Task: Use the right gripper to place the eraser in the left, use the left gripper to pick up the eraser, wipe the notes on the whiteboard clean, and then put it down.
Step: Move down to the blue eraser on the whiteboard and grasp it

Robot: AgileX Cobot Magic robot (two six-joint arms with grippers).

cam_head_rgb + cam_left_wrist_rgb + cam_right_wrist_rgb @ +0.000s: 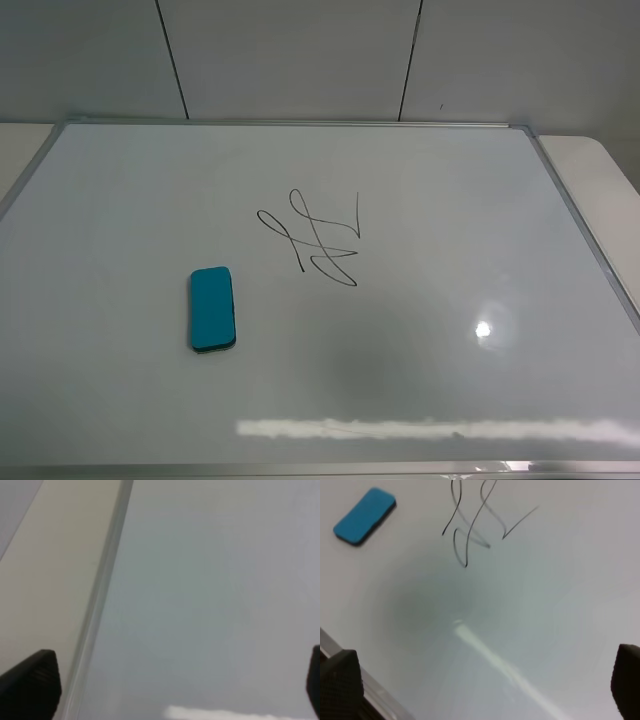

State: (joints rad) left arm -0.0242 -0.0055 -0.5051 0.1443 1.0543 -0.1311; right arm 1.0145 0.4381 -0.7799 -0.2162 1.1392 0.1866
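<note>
**Position.** The eraser lies flat on the whiteboard, in the left half of the overhead view. It is near the notes, on their lower left, and apart from them. The notes are intact. We judge the task to be at its opening step: the right tool must fetch the eraser and set it where the left arm can take it.

**Tool state.** The right tool stands wide with nothing between its jaws. The left tool is likewise wide and empty.

**Recommendation.**
- The eraser sits across the middle from the right arm, so the reach will be long.
- We advise turning the wrist so the jaws span the eraser's short width.
- Descend straight and close on the long sides, stopping short of scraping the glossy board.
- Lift clear before carrying, so the eraser does not smear the notes.
- Set it down flat, well inside the frame.

**Views compared.**
- The overhead view gives the whole layout but shows neither arm.
- The right wrist view shows both eraser and notes, well away from the jaws.
- The left wrist view shows neither. It has only bare board, the silver frame and a strip of pale counter beyond it, which places the left tool near the board's edge.
</note>
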